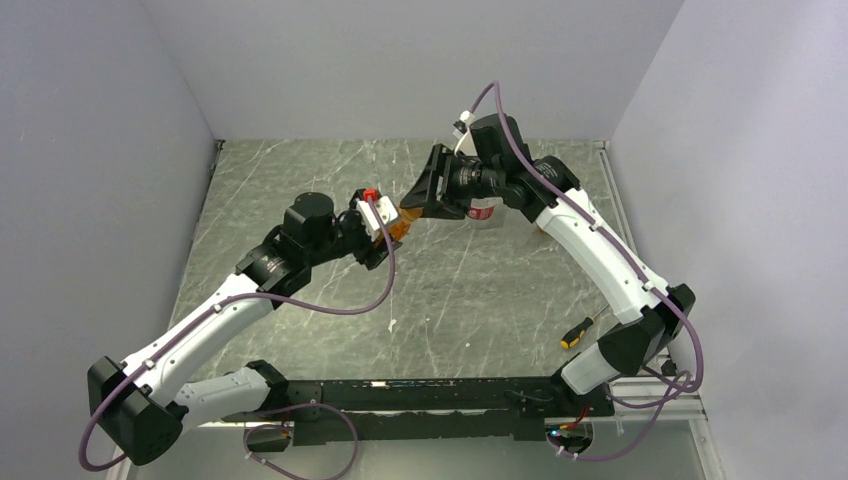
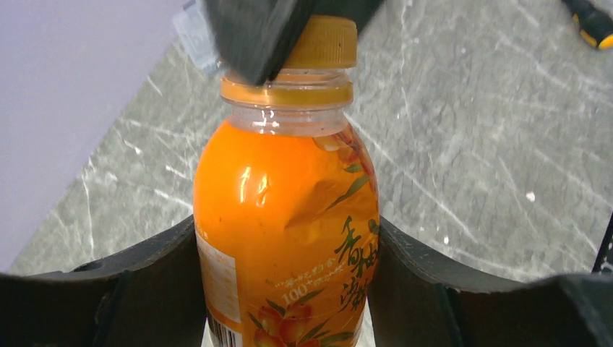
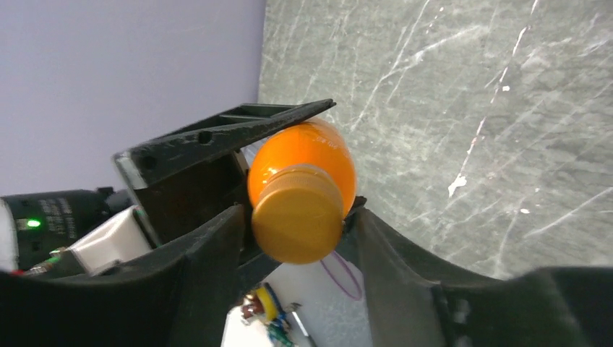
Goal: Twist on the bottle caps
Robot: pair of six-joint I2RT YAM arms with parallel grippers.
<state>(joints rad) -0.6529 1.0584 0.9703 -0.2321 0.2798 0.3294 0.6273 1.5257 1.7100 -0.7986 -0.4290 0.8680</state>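
Note:
My left gripper [image 2: 287, 235] is shut on the body of an orange bottle [image 2: 285, 217] and holds it in the air above the middle of the table [image 1: 405, 222]. An orange cap [image 2: 323, 42] sits on its neck. My right gripper [image 3: 298, 217] faces the bottle end-on, and its jaws are open around that orange cap [image 3: 298, 214]. In the top view the right gripper [image 1: 425, 195] meets the left gripper [image 1: 385, 225] over the table. A clear bottle with a red label band [image 1: 484, 210] stands behind the right gripper. The red and blue caps are out of view.
A yellow-and-black screwdriver [image 1: 576, 332] lies on the marble table [image 1: 300, 190] at the front right, also in the left wrist view [image 2: 594, 22]. Something orange [image 1: 541, 228] shows behind the right forearm. Grey walls close the left, back and right sides.

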